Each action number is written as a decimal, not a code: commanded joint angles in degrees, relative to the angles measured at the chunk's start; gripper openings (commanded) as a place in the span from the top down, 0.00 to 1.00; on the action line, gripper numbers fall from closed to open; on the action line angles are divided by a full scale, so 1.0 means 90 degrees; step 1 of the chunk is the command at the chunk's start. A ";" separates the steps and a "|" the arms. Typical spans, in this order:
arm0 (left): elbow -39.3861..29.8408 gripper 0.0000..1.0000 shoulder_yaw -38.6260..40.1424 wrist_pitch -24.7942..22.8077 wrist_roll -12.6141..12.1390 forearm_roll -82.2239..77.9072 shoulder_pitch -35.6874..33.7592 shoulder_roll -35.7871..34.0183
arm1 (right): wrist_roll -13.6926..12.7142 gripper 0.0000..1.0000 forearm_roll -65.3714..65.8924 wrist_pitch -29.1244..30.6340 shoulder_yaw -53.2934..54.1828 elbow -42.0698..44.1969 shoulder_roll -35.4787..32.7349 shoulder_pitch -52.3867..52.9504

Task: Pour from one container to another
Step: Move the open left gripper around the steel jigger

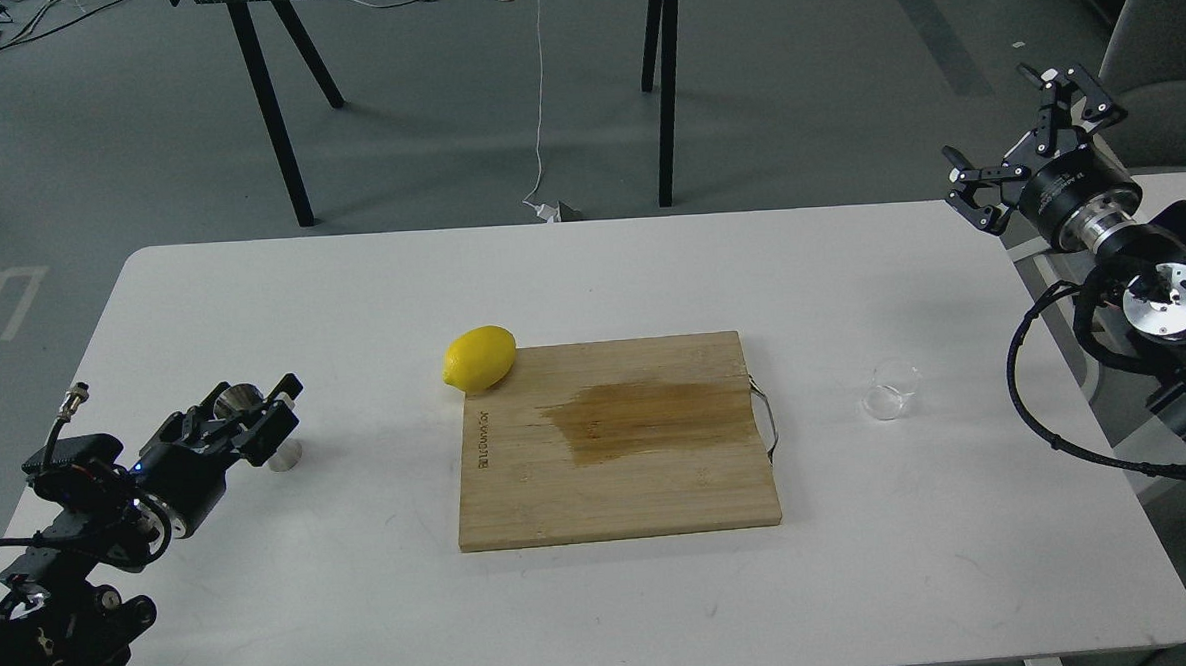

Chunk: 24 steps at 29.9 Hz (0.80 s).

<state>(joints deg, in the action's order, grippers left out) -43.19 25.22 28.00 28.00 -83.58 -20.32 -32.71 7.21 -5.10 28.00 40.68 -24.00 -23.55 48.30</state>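
Observation:
The clear glass tumbler (891, 389) stands upright on the white table (351, 284), right of the cutting board, and looks empty. At the table's left stands the steel jigger (240, 399), its base (285, 456) on the tabletop. My left gripper (252, 413) is at the jigger with its dark fingers on either side of the waist; whether they press on it does not show. My right gripper (992, 120) hangs open and empty above the table's far right corner, well behind and above the tumbler.
A wooden cutting board (613, 440) with a wet brown stain lies mid-table, a wire handle on its right edge. A yellow lemon (479, 358) rests at its far left corner. Black table legs stand on the floor beyond.

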 commanded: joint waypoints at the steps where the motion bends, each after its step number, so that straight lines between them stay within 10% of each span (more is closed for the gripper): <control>1: 0.0141 0.00 0.0000 0.0000 0.0000 0.0000 0.0002 0.0118 | 0.0000 0.00 0.0000 0.0000 0.0001 0.0000 0.0000 -0.0015; 24: 0.0287 0.00 -0.0009 0.0000 0.0000 0.0000 0.0100 0.0275 | 0.0000 0.00 0.0000 0.0000 0.0001 -0.0009 0.0000 -0.0064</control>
<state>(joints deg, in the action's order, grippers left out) -40.69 25.13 28.00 28.00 -83.58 -19.75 -30.32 7.21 -5.10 28.00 40.70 -24.00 -23.55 47.72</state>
